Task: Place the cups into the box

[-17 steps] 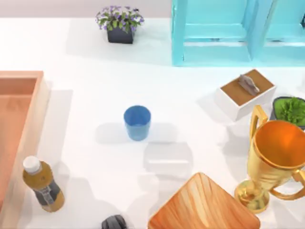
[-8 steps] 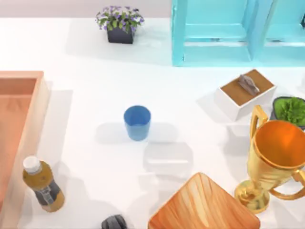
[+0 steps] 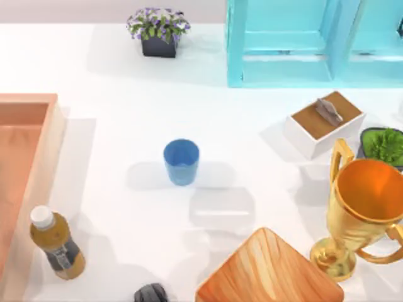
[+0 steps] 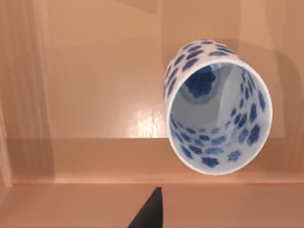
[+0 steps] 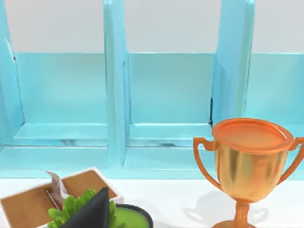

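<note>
Standing upright mid-counter (image 3: 113,113), the plain blue tumbler (image 3: 181,161) is well apart from the shallow peach-orange wooden box (image 3: 38,163). Inside that box sits the white blue-flowered cup (image 4: 217,107); I cannot tell either hand's state.

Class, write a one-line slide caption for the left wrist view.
White cup with blue floral pattern standing on the floor of the peach-orange wooden box, seen from above.
</note>
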Controlling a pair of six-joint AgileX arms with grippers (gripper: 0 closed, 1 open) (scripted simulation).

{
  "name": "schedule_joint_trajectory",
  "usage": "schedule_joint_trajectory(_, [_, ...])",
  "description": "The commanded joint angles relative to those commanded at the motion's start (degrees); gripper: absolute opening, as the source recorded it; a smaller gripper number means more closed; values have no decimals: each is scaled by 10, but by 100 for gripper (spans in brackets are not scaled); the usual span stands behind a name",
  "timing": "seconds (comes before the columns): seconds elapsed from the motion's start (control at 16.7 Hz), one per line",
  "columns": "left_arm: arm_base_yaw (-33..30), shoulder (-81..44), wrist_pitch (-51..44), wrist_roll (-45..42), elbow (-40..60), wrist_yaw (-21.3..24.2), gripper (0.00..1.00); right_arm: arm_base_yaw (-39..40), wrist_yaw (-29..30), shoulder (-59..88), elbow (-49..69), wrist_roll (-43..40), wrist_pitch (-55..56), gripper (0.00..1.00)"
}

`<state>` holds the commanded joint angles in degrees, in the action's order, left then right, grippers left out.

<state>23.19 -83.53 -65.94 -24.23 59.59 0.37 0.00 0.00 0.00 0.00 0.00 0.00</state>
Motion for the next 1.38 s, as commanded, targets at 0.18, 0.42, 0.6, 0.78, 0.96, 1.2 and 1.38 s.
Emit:
schedule_joint_trajectory(0.18, [0, 0, 0, 0, 0, 0, 100, 0, 0, 0, 0, 0, 0, 100])
schedule_joint_trajectory(0.42, [0, 0, 0, 0, 0, 0, 100, 0, 0, 0, 0, 0, 0, 100])
schedule_joint_trajectory(0.6, [0, 0, 0, 0, 0, 0, 100, 0, 0, 0, 0, 0, 0, 100])
schedule_joint_trajectory(0.78, [0, -3, -23, 0, 23, 0, 100, 0, 0, 0, 0, 0, 0, 100])
schedule_joint_trajectory(0.96, [0, -7, -100, 1, 101, 0, 100, 0, 0, 0, 0, 0, 0, 100])
schedule_joint_trajectory(1.2, [-3, -6, -206, 3, 210, 0, 100, 0, 0, 0, 0, 0, 0, 100])
schedule_joint_trajectory(1.38, [-4, -4, -227, 4, 232, 0, 100, 0, 0, 0, 0, 0, 0, 100])
